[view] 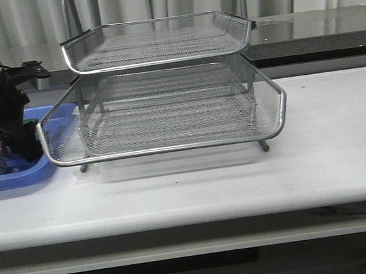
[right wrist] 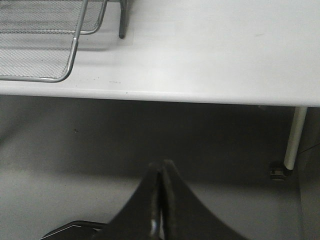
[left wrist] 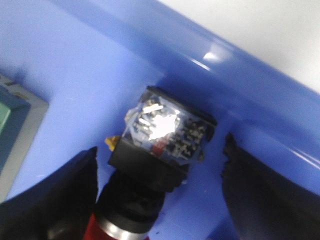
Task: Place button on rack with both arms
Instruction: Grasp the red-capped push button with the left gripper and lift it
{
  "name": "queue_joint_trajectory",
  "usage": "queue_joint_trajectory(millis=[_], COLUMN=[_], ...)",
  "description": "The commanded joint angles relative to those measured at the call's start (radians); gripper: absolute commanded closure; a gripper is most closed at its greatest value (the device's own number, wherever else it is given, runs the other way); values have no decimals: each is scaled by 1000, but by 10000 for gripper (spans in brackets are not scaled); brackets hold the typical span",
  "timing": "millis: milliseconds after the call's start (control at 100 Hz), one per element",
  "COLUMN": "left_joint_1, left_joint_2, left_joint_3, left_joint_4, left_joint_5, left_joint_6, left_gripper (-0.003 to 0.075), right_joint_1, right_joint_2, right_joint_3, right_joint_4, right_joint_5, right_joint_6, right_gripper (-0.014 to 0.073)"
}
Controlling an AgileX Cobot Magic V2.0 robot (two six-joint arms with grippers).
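Your left gripper (left wrist: 160, 200) hangs over the blue tray (left wrist: 240, 65), fingers (left wrist: 47, 200) spread either side of the button (left wrist: 160, 145), apparently not touching it. Your right gripper (right wrist: 161, 200), fingers pressed together, hovers off the table's (right wrist: 210, 50) edge, beside the rack (view: 167, 106).

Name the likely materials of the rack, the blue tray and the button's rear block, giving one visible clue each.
Rack: silvery metal, shown by fine wire mesh and shiny rod rims.
Blue tray: probably glossy moulded plastic, from its smooth highlights.
Button rear block: seemingly translucent plastic, with bright metal terminals showing.
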State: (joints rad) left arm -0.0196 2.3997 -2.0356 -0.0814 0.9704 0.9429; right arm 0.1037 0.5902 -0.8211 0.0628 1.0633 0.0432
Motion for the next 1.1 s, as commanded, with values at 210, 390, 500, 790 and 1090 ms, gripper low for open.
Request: queue_joint_trajectory(millis=[210,390,500,790,1090], left_joint_1=[-3,-3,-3,1,1], left_joint_2=[-65,-69,-69,-73,-175], left_joint_3=[-30,-44,-94,-332,-365], left_joint_4=[-13,-11,-11,13,52], left_joint_5=[-11,15,84,300,300], left_joint_6=[-4,-4,-6,-169,-251], left_gripper=[541,670,714,724,724], right_joint_1=[-8,-8,-8,-8,-8], right_joint_2=[2,2,2,2,2], right_joint_3=[-25,-25,-25,-25,-25], right_joint_4=[-7,-7,-7,-7,-7], right_joint_5=[-56,-56,-56,-56,-55], right_joint_6=[-6,-6,-6,-6,-6], right_gripper=[664,664,664,664,664])
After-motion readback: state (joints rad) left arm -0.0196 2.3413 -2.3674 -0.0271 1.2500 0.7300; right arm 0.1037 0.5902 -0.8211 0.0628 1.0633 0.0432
